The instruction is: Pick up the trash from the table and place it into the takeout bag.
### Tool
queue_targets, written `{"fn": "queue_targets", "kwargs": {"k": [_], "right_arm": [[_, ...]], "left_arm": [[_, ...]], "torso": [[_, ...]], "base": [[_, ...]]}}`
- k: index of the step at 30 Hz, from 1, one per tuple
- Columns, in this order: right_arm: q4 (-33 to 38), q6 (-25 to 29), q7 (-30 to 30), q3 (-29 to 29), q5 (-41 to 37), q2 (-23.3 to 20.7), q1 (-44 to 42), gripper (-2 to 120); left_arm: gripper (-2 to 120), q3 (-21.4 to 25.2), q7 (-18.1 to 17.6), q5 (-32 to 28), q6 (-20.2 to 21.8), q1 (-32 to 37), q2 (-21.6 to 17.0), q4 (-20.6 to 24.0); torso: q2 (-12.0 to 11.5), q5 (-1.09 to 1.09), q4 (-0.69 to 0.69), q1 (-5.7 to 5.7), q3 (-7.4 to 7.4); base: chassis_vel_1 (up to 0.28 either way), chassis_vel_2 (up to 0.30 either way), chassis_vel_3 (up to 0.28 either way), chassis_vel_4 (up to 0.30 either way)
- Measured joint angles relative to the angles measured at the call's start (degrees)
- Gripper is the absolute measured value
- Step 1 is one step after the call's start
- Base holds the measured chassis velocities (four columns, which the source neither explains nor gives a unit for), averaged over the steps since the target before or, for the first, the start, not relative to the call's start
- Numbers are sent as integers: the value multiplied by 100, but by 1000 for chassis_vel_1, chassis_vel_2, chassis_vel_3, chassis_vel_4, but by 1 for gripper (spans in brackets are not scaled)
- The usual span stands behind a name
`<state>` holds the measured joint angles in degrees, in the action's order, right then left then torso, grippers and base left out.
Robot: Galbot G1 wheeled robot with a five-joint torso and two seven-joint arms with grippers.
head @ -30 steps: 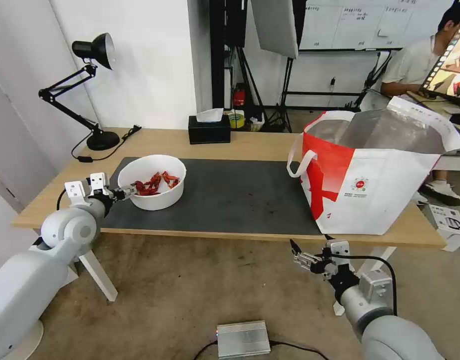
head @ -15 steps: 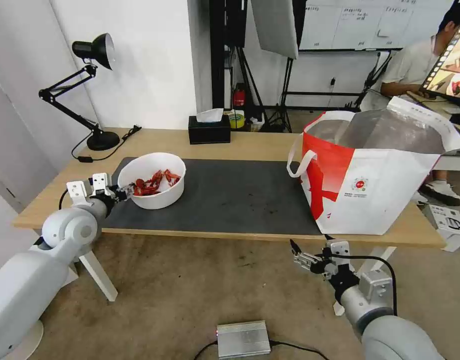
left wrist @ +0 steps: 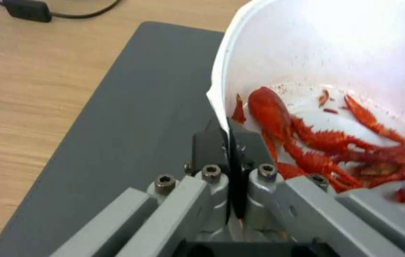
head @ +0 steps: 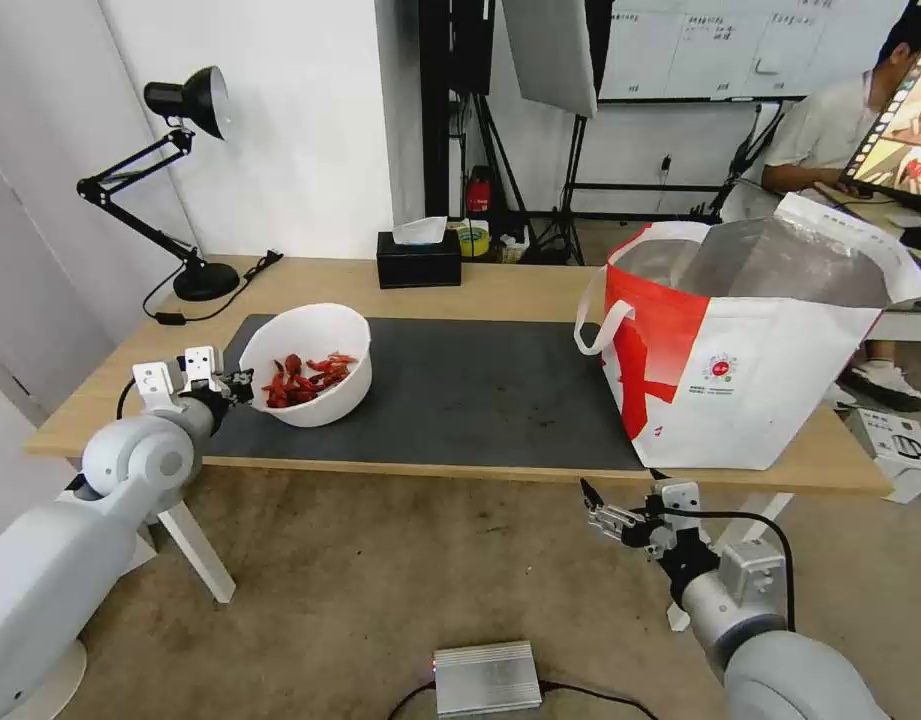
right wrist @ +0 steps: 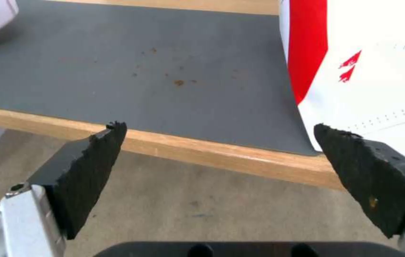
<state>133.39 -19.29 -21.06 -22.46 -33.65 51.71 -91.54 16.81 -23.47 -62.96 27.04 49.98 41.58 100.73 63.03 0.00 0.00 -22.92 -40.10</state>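
One white bowl (head: 305,365) of red crayfish shells (head: 302,378) w/ the left gripper (head: 242,386) pinching its near rim; one pad inside, one outside. The bowl's tilted toward the gripper, over the left end of the dark grey mat (head: 460,390) on the table (head: 500,290). One takeout bag (head: 750,350) stands open at the right end. Right gripper (head: 592,508) hangs just in front of the table's front edge, fingers spread wide, holding nothing. One black tissue box (head: 418,260) at the back.
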Motion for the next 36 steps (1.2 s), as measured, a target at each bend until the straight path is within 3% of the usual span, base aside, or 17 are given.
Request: {"fn": "queue_targets", "kwargs": {"k": [36], "right_arm": [[0, 0, 0, 0, 0, 0, 0, 100]], "left_arm": [[0, 169, -56, -489, -164, 70, -263, 1274]], "torso": [[0, 1, 0, 0, 0]], "base": [[0, 0, 0, 0]]}}
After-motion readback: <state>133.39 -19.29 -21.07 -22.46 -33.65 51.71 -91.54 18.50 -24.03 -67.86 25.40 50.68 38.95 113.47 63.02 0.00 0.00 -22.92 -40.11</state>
